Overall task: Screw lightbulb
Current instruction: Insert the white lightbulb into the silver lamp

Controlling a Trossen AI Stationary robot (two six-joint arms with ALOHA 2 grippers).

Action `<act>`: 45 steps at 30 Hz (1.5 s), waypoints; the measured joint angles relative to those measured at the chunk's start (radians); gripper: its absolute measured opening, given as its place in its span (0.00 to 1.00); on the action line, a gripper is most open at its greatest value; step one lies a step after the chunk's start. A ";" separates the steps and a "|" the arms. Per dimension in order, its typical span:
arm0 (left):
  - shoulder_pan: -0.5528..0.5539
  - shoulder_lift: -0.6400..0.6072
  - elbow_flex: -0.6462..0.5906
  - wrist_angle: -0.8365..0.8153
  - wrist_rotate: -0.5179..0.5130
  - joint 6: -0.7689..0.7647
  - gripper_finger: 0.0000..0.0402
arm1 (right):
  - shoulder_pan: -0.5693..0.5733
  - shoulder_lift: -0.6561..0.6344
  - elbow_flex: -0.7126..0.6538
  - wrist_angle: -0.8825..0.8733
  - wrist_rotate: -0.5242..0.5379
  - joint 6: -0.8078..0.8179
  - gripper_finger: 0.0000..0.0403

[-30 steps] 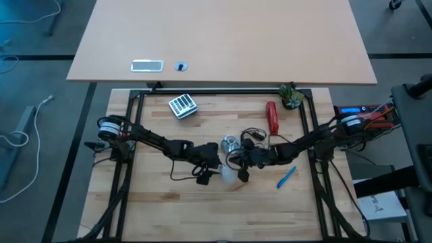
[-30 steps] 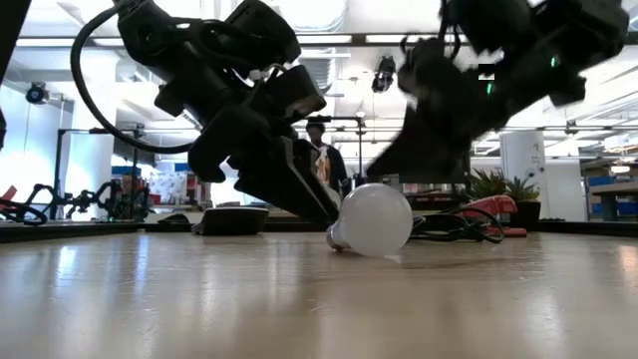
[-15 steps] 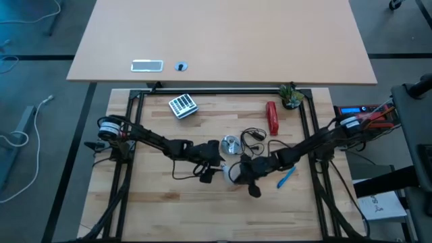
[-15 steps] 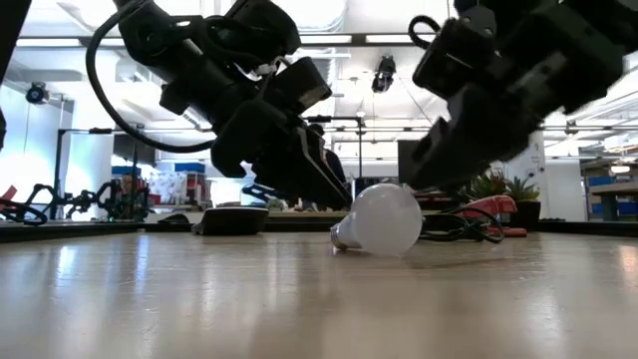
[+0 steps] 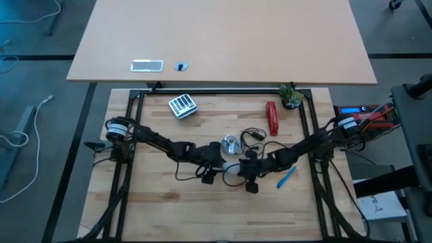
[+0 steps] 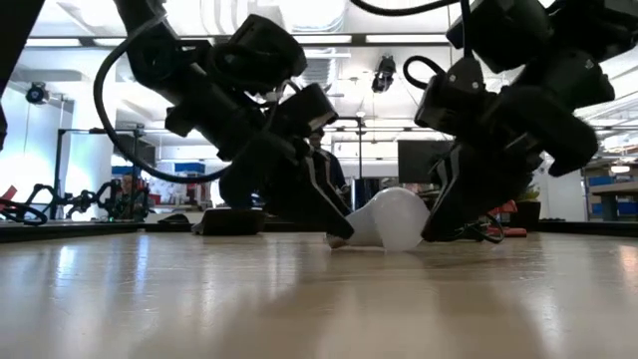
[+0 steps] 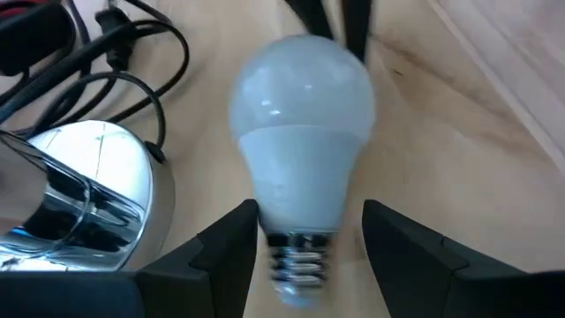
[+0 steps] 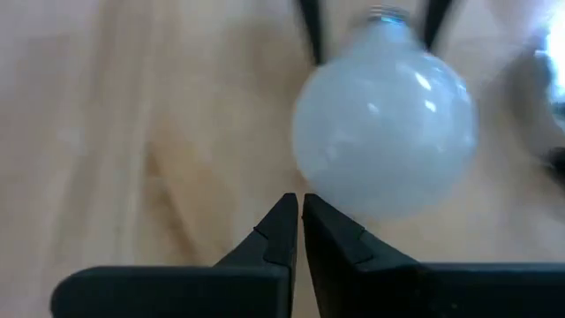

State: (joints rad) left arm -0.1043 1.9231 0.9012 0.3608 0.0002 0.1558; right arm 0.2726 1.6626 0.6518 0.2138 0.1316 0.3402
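While the lightbulb [image 7: 304, 172] lies on the table [image 5: 155, 196] beside the silver socket [image 7: 75, 199], my left end effector [image 7: 305, 243] straddles its screw end, fingers apart; my right end effector [image 8: 296, 231], pinched closed, sits at its globe.

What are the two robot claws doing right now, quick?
Left gripper: open, fingers either side of the lightbulb neck.
Right gripper: shut, empty, at the bulb's round end.

Bright overhead lighting (right wrist view blurred).
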 joint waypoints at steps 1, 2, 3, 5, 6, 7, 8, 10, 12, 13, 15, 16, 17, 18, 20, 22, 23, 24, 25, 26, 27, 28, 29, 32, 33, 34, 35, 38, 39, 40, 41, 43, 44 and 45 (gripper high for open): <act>0.000 0.002 0.000 0.002 0.000 0.000 0.48 | 0.000 -0.005 0.000 -0.011 0.021 0.001 0.05; 0.000 0.002 0.000 0.003 0.002 0.000 0.48 | -0.001 -0.009 -0.001 -0.015 0.035 -0.001 0.05; 0.000 0.002 0.000 0.005 0.002 0.000 0.48 | -0.003 -0.011 -0.002 -0.008 0.037 -0.008 0.05; 0.000 0.002 0.000 0.007 -0.008 -0.001 0.48 | -0.007 -0.013 -0.002 -0.005 0.037 -0.011 0.05; 0.000 0.002 0.000 0.011 -0.017 -0.007 0.48 | -0.007 -0.013 -0.002 -0.004 0.038 -0.010 0.05; 0.000 0.002 0.000 0.015 -0.028 -0.012 0.48 | -0.007 -0.012 -0.002 -0.004 0.038 -0.010 0.05; 0.000 0.002 0.000 0.017 -0.037 -0.016 0.48 | -0.007 -0.012 -0.002 -0.001 0.038 -0.010 0.05; 0.001 0.004 0.000 0.014 -0.039 -0.020 0.47 | -0.007 -0.012 -0.002 0.000 0.038 -0.008 0.05; 0.001 0.012 0.000 0.001 -0.039 -0.026 0.45 | -0.007 -0.012 -0.002 0.000 0.038 0.000 0.05; 0.001 0.016 0.000 -0.016 -0.039 -0.026 0.44 | -0.007 -0.012 -0.002 0.000 0.038 0.000 0.05; 0.001 0.026 0.001 -0.027 -0.038 -0.028 0.41 | -0.007 -0.012 -0.002 0.000 0.038 0.000 0.05; 0.001 0.027 0.001 -0.028 -0.040 -0.029 0.40 | -0.007 -0.012 -0.002 0.000 0.038 0.001 0.05; 0.001 0.028 0.002 -0.028 -0.041 -0.037 0.38 | -0.007 -0.012 -0.002 0.001 0.038 0.001 0.05; 0.001 0.029 0.002 -0.028 -0.042 -0.042 0.36 | -0.007 -0.012 -0.002 0.001 0.037 0.001 0.05; 0.001 0.029 0.002 -0.029 -0.045 -0.045 0.30 | -0.006 -0.012 -0.002 0.003 0.032 0.001 0.05; 0.002 0.029 0.002 -0.026 -0.045 -0.045 0.23 | -0.006 -0.012 -0.002 0.003 0.030 0.004 0.05; 0.002 0.028 0.001 -0.024 -0.046 -0.045 0.23 | -0.006 -0.012 -0.002 0.003 0.030 0.008 0.05; 0.002 0.028 0.001 -0.021 -0.046 -0.045 0.23 | -0.006 -0.012 -0.002 0.002 0.031 0.009 0.05; 0.002 0.028 0.000 -0.020 -0.046 -0.053 0.23 | -0.005 -0.012 -0.002 0.003 0.033 0.012 0.05; 0.002 0.028 0.000 -0.019 -0.046 -0.061 0.23 | -0.004 -0.015 -0.002 0.000 0.035 0.013 0.05; 0.003 0.028 0.000 -0.016 -0.046 -0.069 0.23 | -0.004 -0.021 -0.002 -0.003 0.035 0.013 0.05; 0.003 0.028 0.000 -0.014 -0.047 -0.076 0.23 | -0.002 -0.025 -0.002 -0.004 0.037 0.015 0.05; 0.003 0.028 0.000 -0.013 -0.053 -0.082 0.23 | 0.000 -0.030 -0.002 -0.004 0.038 0.017 0.05; 0.002 0.028 0.000 -0.009 -0.088 -0.090 0.23 | 0.009 -0.052 -0.002 -0.014 0.041 0.024 0.05; 0.003 0.027 0.000 -0.004 -0.090 -0.091 0.23 | 0.012 -0.064 -0.002 -0.030 0.043 0.032 0.05; 0.003 0.025 0.000 0.000 -0.094 -0.091 0.23 | 0.017 -0.073 -0.002 -0.050 0.045 0.038 0.05; 0.003 0.024 0.000 0.006 -0.097 -0.093 0.23 | 0.022 -0.081 -0.002 -0.063 0.049 0.041 0.05; 0.004 0.011 0.000 0.029 -0.097 -0.095 0.23 | 0.044 -0.129 -0.005 -0.095 0.058 0.034 0.05; 0.004 0.006 0.000 0.046 -0.097 -0.095 0.23 | 0.051 -0.148 -0.005 -0.094 0.065 0.029 0.05; 0.003 -0.001 0.000 0.049 -0.097 -0.094 0.23 | 0.059 -0.167 -0.005 -0.102 0.082 0.027 0.05; 0.003 -0.009 0.000 0.054 -0.097 -0.088 0.23 | 0.066 -0.185 -0.009 -0.111 0.103 0.021 0.05; 0.001 -0.025 0.000 0.065 -0.097 -0.070 0.23 | 0.082 -0.228 -0.018 -0.119 0.152 -0.002 0.05; 0.001 -0.029 0.000 0.069 -0.097 -0.067 0.23 | 0.089 -0.251 -0.019 -0.117 0.182 -0.016 0.05; 0.001 -0.033 0.000 0.082 -0.097 -0.065 0.23 | 0.096 -0.277 -0.020 -0.112 0.214 -0.027 0.05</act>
State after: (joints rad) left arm -0.1032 1.8900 0.9009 0.4424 -0.0963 0.0904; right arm 0.3687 1.3852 0.6315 0.1017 0.3460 0.3133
